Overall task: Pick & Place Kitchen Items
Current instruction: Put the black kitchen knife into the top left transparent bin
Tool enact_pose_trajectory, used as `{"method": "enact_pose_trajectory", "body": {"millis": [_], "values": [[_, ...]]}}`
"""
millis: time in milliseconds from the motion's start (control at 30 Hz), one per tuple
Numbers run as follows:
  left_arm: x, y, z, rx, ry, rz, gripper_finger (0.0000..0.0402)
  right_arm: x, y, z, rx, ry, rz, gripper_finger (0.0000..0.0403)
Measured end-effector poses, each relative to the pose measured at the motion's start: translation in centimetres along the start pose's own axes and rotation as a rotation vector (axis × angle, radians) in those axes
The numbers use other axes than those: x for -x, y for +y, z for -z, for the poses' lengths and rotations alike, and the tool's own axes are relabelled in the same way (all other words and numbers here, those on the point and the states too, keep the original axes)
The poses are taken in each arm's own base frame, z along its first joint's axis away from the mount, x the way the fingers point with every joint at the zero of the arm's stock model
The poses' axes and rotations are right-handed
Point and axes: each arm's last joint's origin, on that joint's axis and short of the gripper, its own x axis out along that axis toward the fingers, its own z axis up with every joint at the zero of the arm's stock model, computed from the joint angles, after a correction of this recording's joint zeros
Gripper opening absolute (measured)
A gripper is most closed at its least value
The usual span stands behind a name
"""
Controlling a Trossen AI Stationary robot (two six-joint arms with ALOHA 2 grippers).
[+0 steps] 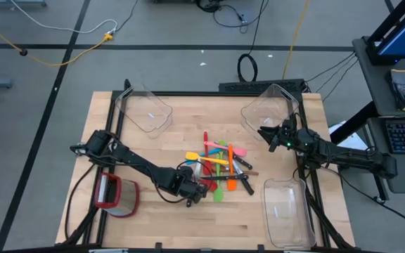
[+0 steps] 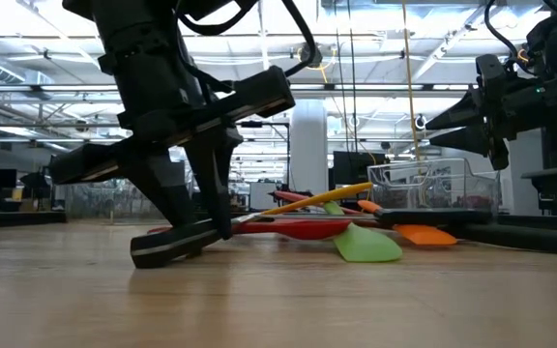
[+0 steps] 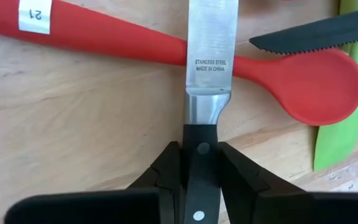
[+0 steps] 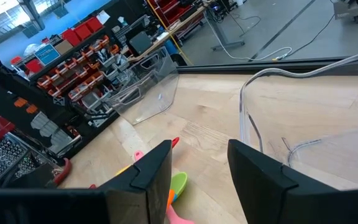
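Near the middle of the wooden bench [image 1: 160,225], a heap of colourful kitchen utensils [image 1: 221,163] lies between three clear plastic bins. At the heap's edge, the left claw [image 3: 201,168] is down on the bench, its two dark fingers pressed against either side of a knife's black handle [image 3: 199,186]. The knife's steel blade [image 3: 212,43] lies across a red spoon [image 3: 303,81], beside a green spatula [image 3: 334,134]. The right claw [image 4: 197,168] hangs above the bench by the far right bin [image 1: 269,105], fingers apart and holding nothing.

Utensil pile [image 1: 220,167] blocks centre; bare table [image 1: 153,151] beside.
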Motion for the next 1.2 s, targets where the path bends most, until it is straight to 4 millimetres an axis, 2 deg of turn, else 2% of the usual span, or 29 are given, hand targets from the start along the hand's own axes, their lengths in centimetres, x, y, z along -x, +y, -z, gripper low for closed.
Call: {"method": "enact_pose_trajectory", "body": {"millis": [233,467,633,767,1000,1200], "values": [[2.2,0.1,0.3,0.014,0.002,0.020,0.0071,0.0,0.0,0.0,0.000,0.000,0.000,0.0153],[7.3,-0.6,-0.3,-0.028,-0.019,0.175,0.0072,0.0,0.0,0.0,0.000,0.000,0.000,0.0153],[11.1,-1.3,-1.1,-0.210,-0.109,0.337,0.0073,0.0,0.0,0.0,0.000,0.000,0.000,0.0153],[13.2,-2.1,-1.4,-0.383,-0.192,0.467,0.0073,0.0,0.0,0.0,-0.001,-0.002,-0.001,0.0153],[15.2,-4.5,-1.3,-0.664,-0.315,0.751,0.0073,0.0,0.0,0.0,-0.001,-0.001,-0.001,0.0153],[16.9,-6.0,-1.4,-0.788,-0.397,0.988,0.0073,0.0,0.0,0.0,0.000,0.000,0.000,0.0153]]}}
